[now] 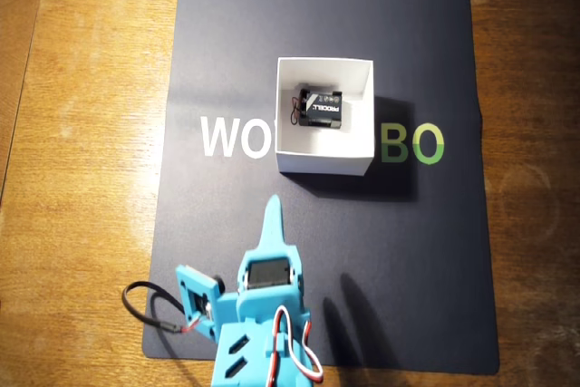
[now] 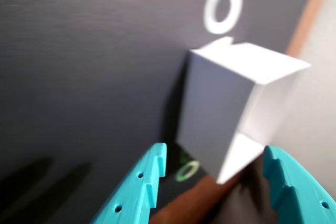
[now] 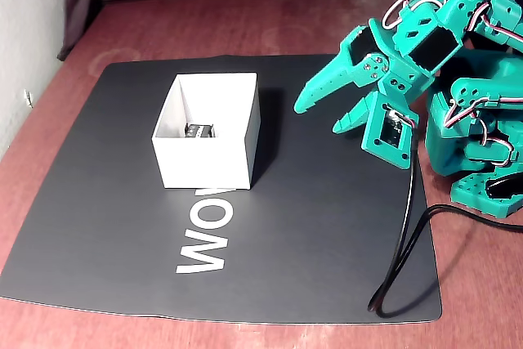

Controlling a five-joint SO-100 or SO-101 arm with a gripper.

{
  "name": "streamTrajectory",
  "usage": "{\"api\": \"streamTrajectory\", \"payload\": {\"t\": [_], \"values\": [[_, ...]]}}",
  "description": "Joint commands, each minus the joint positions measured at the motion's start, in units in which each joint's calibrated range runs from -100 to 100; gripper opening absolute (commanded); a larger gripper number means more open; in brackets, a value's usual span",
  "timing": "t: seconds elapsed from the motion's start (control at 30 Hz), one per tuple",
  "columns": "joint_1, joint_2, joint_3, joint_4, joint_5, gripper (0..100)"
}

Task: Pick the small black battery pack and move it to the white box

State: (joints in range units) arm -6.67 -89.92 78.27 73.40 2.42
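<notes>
A brown wooden bench (image 1: 82, 178) is carrying a big dark mat (image 1: 227, 251) with white and green letters on it. The white box (image 1: 324, 165) is sitting on the mat, covering the middle letters in the overhead view. The small black battery pack (image 1: 323, 108) is lying inside the box, near its far wall in that view, with thin wires at one end. The pincer (image 3: 319, 118) is hanging above the mat, just beside the box, spread wide and holding nothing.
</notes>
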Motion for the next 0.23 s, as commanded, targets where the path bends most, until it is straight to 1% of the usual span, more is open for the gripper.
{"api": "streamTrajectory", "payload": {"t": [0.0,0.2], "values": [[0.8,-3.9,0.1,3.5,-0.1,20],[0.6,-8.9,4.8,3.4,0.3,20]]}}
